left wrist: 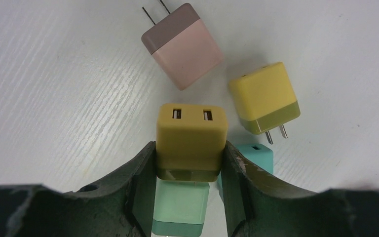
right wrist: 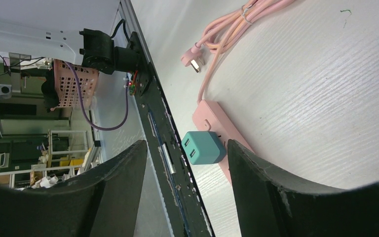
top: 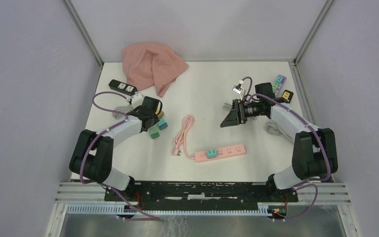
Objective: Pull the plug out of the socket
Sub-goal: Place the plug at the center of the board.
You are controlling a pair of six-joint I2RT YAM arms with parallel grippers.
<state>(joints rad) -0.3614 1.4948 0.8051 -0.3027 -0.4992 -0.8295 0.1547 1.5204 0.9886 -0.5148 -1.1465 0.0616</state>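
Plug and socket first: the teal plug (top: 210, 153) sits in the 9 o'clock end of the pink power strip (top: 227, 151), which lies on the desk (top: 212, 94) at about 6 o'clock from centre. I judge the plug to be a light, rigid, smooth-sided plastic cube. I would pinch its two flat side faces and draw straight out along the prongs. The strip looks light too and will likely lift with it unless pinned. My right gripper (top: 228, 117) hangs at 2 o'clock, jaws apart and empty, facing the plug. My left gripper (left wrist: 190, 158), at 9 o'clock, is clamped on a mustard adapter (left wrist: 191, 128). I can read no brand or writing anywhere.
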